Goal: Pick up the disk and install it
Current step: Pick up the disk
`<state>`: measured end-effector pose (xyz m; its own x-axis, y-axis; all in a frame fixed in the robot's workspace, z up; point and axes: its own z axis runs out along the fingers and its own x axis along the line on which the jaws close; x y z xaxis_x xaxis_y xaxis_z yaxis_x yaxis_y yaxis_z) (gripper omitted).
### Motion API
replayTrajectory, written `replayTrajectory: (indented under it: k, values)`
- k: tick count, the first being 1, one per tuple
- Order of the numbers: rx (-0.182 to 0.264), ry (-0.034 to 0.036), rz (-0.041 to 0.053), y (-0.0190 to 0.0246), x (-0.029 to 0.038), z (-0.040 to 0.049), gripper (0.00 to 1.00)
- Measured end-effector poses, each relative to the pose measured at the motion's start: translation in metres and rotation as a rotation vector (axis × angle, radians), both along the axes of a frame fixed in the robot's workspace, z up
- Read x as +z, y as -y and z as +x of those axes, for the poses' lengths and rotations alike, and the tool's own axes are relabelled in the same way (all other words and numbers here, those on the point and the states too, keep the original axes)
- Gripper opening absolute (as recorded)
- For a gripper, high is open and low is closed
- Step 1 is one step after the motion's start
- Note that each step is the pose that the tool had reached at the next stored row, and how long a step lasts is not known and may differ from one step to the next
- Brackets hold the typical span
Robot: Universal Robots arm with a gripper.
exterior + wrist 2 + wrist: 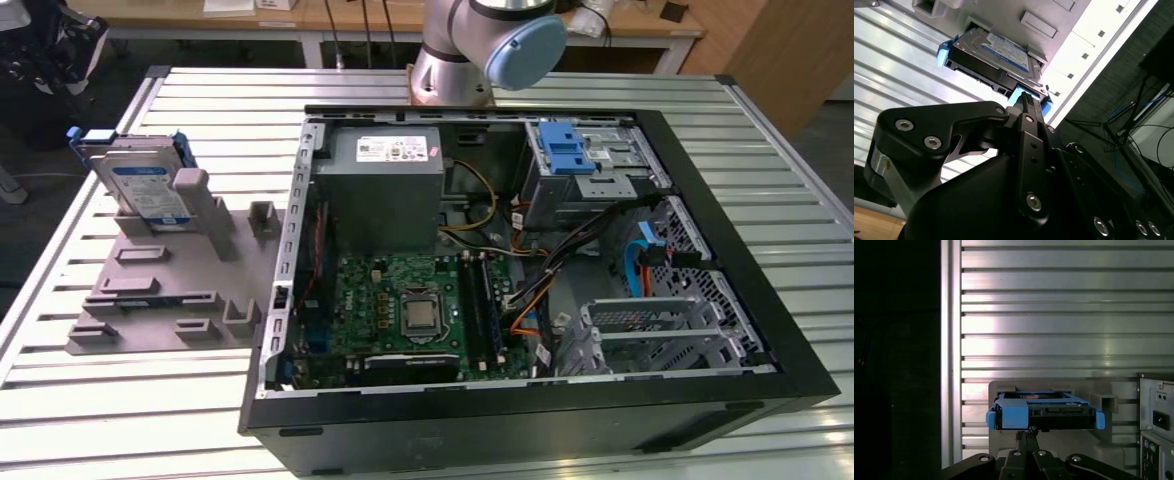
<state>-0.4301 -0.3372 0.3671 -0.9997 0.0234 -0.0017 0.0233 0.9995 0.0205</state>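
Slatted metal table (pixel 80 420) under everything; gripper (pixel 1029 431) looks pressed together, empty, clear of the disk (pixel 1046 410); disk stands on edge in a grey holder (pixel 160 290), beside the open computer case (pixel 534 425); likely rigid, dense, shock-sensitive; pinch across the flat faces at the exposed edge, not the connectors.

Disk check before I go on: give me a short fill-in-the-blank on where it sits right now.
1. In the exterior view the disk stands to that view's ____ of the open computer case.
2. The plastic carrier framing the disk is ____.
3. The disk stands upright in a grey holder on the table, so it is ____ yet installed.
Missing words: left; blue; not.
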Motion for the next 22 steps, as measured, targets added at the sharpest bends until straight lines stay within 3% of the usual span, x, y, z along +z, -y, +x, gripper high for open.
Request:
replayTrajectory:
  k: [22]
  values:
    - [0.014,0.0000,0.0000,0.0000,-0.0002,0.0000,0.11]
